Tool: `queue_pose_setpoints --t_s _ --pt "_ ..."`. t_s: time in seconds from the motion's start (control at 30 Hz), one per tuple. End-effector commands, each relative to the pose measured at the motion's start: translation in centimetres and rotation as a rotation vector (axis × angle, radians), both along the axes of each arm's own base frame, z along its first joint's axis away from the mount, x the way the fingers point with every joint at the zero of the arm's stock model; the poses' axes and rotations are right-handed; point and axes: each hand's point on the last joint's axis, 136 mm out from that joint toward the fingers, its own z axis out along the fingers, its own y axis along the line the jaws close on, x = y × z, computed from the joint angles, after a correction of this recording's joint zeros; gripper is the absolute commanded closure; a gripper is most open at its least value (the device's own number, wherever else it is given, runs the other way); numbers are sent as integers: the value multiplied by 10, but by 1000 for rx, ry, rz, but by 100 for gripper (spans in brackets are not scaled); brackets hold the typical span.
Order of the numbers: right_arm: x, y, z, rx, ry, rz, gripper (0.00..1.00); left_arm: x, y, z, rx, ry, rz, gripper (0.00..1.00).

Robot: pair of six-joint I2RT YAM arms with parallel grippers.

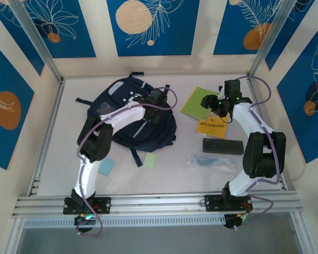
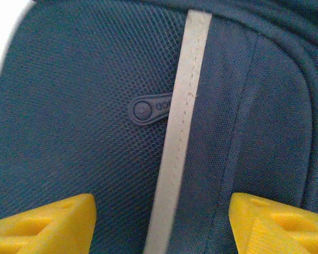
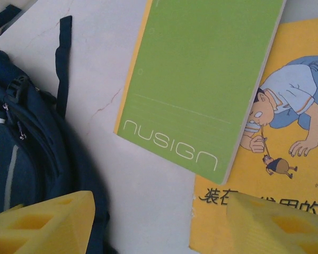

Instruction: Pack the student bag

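Student bag (image 1: 155,135), directly beneath left gripper (image 2: 161,214)

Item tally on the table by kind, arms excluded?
student bag: 1
books: 2 (green notebook, yellow book)
paper pads: 2 (blue pad, green pad)
dark case: 1
clear pouch: 1
Total: 7

Bag (image 1: 122,114) — navy, grey stripe and patches — lies flat at table's far left, straps splayed, zip pull on mesh front.
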Motion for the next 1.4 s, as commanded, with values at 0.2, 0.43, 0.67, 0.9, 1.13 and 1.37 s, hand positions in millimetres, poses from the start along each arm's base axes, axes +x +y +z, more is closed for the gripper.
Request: queue_pose_setpoints --t_s 0.2,0.43,0.67,0.9,1.13,1.37 --pt "-15 1 6 -16 -3 16 31 -16 -10 -33 -42 130 -6 29" --pt "-15 4 9 -2 -18 34 31 -12 -3 -51 16 127 -57 100" --pt "-6 28 19 63 -83 144 39 -66 -28 -8 -142 123 -383 100" --pt "6 83 1 123 -31 284 41 -114 -8 2 -135 165 -495 100" --pt "12 167 -29 220 28 444 40 -107 30 -9 26 114 -385 100" --pt "33 218 -47 354 41 495 35 -91 41 -19 93 109 -265 80"
